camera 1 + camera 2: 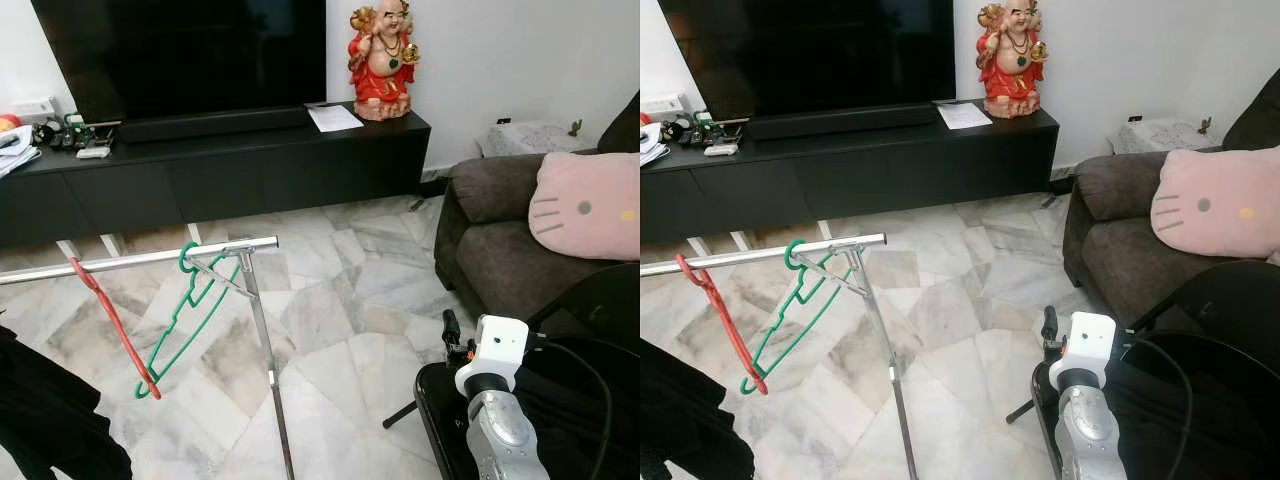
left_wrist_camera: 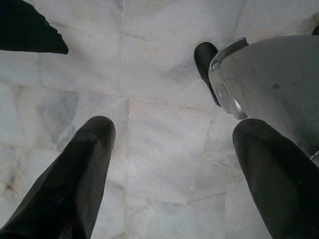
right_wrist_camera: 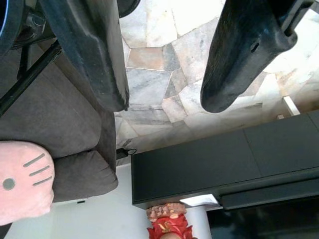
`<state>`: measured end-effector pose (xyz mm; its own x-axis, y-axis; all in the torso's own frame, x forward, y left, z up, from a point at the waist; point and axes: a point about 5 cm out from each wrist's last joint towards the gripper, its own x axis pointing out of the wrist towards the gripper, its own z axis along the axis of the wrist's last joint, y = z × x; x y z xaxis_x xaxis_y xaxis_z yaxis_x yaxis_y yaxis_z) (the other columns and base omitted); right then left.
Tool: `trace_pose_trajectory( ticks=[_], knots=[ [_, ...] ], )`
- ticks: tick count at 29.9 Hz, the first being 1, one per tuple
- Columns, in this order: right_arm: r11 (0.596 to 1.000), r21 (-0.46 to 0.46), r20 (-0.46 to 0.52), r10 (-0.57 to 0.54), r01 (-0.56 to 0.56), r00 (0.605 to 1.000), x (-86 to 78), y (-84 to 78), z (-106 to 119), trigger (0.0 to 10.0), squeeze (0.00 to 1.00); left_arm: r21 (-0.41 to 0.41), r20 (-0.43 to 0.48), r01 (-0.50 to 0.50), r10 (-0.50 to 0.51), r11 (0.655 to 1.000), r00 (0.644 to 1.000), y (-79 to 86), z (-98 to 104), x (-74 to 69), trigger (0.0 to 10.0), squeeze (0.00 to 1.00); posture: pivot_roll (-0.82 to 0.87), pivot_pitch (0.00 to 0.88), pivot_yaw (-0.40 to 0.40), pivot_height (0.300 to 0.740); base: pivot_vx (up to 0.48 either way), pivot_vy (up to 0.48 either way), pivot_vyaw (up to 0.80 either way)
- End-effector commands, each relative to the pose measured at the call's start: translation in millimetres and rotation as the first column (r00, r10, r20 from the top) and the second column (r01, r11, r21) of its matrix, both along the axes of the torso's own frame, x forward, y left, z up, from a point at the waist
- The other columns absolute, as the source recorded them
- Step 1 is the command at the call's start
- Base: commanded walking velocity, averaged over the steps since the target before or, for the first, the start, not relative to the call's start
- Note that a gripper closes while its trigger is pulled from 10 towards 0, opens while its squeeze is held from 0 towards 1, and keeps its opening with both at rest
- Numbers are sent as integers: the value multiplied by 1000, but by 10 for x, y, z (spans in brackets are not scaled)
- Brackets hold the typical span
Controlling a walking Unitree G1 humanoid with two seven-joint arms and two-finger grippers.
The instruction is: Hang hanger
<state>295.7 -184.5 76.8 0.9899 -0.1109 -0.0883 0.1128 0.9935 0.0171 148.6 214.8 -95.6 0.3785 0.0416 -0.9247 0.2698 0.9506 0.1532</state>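
Note:
A green hanger [image 1: 183, 262] hangs by its hook near the right end of a silver rail [image 1: 130, 259] of a clothes rack. A red hanger [image 1: 110, 318] hangs on the same rail just left of it. My right gripper [image 3: 163, 99] is raised at the lower right, well to the right of the rack, open with nothing between its fingers; one black finger [image 1: 451, 328] sticks up beside the white wrist. My left gripper [image 2: 174, 129] points down at the marble floor, open and holding nothing.
The rack's upright post [image 1: 265, 350] stands mid-floor. A black garment [image 1: 50, 420] hangs at the lower left. A brown sofa [image 1: 500, 230] with a pink pillow [image 1: 585, 205] is on the right. A black TV console [image 1: 250, 160] with a red statue [image 1: 382, 60] lines the far wall.

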Motion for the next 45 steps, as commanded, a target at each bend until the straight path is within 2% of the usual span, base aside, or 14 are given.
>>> trace_pose_trajectory(
  ticks=[1,2,3,11,16,18,19,20,23,28,32,35,40,45],
  knots=[
    [990,-28,77,-136,138,988,-97,-348,306,10000,0,4,-4,0,0,1000,1000,30,1,-12,10000,0,-130,15,69,740,0,0,0],
    [968,-31,157,-239,247,958,-269,-569,598,10000,0,5,0,10,-10,1000,1000,26,5,-1,10000,0,-122,14,69,740,0,0,0],
    [965,-26,171,-252,260,952,-296,-579,639,10000,0,5,2,10,-10,1000,1000,26,6,1,10000,0,-120,13,68,740,0,0,0],
    [979,76,142,-198,188,970,-108,-281,439,10000,0,10,8,-10,10,1000,1000,30,1,-13,10000,0,-87,10,62,740,0,0,0],
    [963,-137,123,-215,231,969,-208,-497,602,10000,0,13,6,-4,4,1000,1000,28,-2,-20,10000,0,-111,8,66,740,0,0,0],
    [905,-341,112,-231,255,967,-305,-813,700,10000,0,11,4,2,-2,1000,1000,20,-3,-20,10000,0,-118,4,69,740,0,0,0],
    [905,-341,112,-231,255,967,-305,-813,700,10000,0,11,4,2,-2,1000,1000,20,-3,-20,10000,0,-118,4,69,740,0,0,0],
    [834,-498,134,-198,239,971,-374,-1024,885,10000,0,11,4,6,-6,1000,1000,18,-3,-18,10000,0,-128,4,72,740,0,0,0],
    [706,-690,98,-126,159,987,-442,-1204,1085,10000,0,12,2,13,-13,1000,1000,19,-2,-15,10000,0,-147,2,76,740,0,0,0],
    [549,-831,-133,-38,-91,990,-646,-1563,1177,10000,0,10,2,20,-20,1000,1000,15,2,-3,10000,0,-168,11,83,740,0,0,0],
    [533,-810,-276,20,-244,961,-783,-1666,1148,10000,0,8,4,20,-20,1000,1000,15,6,7,10000,0,-182,22,86,740,0,0,0],
    [477,-801,-405,15,-362,914,-917,-1795,1158,10000,0,7,5,19,-19,1000,1000,19,10,15,10000,0,-190,35,91,740,0,0,0],
    [492,-706,-534,102,-509,839,-1107,-1820,1143,10000,0,7,3,19,-19,1000,1000,24,14,23,10000,0,-211,48,97,740,0,0,0],
    [501,-570,-674,167,-651,719,-1352,-1814,980,10000,0,5,2,24,-24,1000,1000,24,19,35,10000,0,-220,60,101,740,0,0,0]
  ],
)
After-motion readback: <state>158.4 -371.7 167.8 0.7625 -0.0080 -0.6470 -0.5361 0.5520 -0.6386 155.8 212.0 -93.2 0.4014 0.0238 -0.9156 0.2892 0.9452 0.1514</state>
